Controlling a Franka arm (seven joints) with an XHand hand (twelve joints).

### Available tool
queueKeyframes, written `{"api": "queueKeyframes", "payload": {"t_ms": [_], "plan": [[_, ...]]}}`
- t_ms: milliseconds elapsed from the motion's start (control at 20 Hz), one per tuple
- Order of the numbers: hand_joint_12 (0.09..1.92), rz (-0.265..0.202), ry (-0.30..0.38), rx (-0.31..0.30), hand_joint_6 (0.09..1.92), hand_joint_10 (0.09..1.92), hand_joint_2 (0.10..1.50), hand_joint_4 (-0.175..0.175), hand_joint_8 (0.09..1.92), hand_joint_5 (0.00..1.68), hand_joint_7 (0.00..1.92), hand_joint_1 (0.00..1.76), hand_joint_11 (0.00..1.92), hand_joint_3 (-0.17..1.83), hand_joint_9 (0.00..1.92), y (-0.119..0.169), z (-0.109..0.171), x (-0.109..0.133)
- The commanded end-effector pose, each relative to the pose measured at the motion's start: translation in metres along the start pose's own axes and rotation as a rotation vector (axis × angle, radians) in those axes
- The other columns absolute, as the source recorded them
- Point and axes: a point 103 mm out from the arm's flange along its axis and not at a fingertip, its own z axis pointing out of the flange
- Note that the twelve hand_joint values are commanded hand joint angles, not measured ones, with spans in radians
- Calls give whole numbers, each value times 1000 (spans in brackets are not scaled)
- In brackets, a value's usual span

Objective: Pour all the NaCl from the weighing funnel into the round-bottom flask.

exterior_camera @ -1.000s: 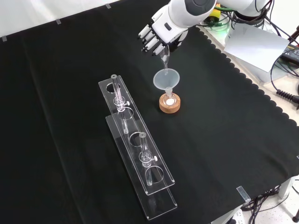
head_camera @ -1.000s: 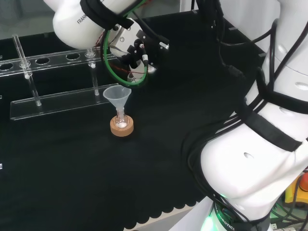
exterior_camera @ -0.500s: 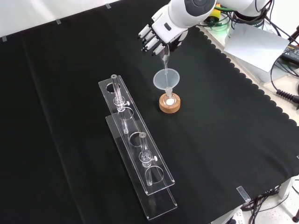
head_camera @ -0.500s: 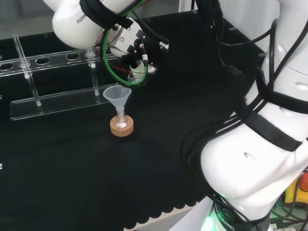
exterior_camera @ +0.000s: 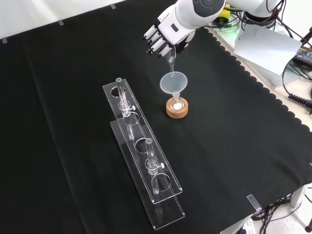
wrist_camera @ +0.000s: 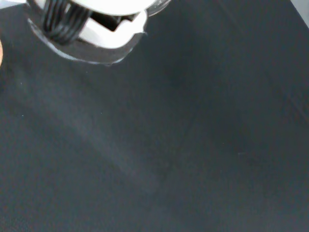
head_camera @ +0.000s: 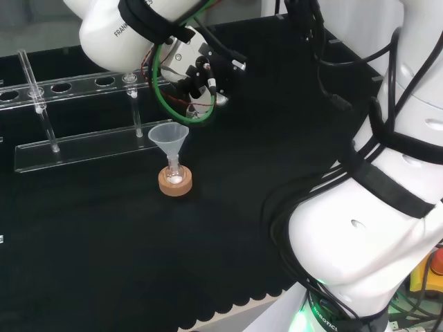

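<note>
You've got the hand (exterior_camera: 168, 30) w/ fingers curled on the weighing funnel (exterior_camera: 171, 59), tipped over the clear funnel (exterior_camera: 173, 83) in the flask (exterior_camera: 177, 104).

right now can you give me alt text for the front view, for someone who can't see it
The robot's hand holds a small clear weighing funnel tipped over a plastic funnel, which sits in a small flask on a cork ring on the black cloth. To the left, a long clear rack holds glass tubes.
</note>
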Motion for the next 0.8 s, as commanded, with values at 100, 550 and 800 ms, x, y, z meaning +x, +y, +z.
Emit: {"api": "queueKeyframes", "payload": {"t_ms": [100, 550, 800], "plan": [[1077, 4, -15, -1, 831, 312, 664, 175, 588, 1198, 653, 1101, 803, 708, 1068, 0, 0, 0], [1077, 11, -50, -2, 832, 311, 664, 175, 588, 1198, 652, 1101, 804, 708, 1068, 1, -15, 6], [1077, 12, -7, -6, 832, 311, 665, 175, 588, 1197, 651, 1101, 804, 708, 1068, 2, -1, -2]]}}
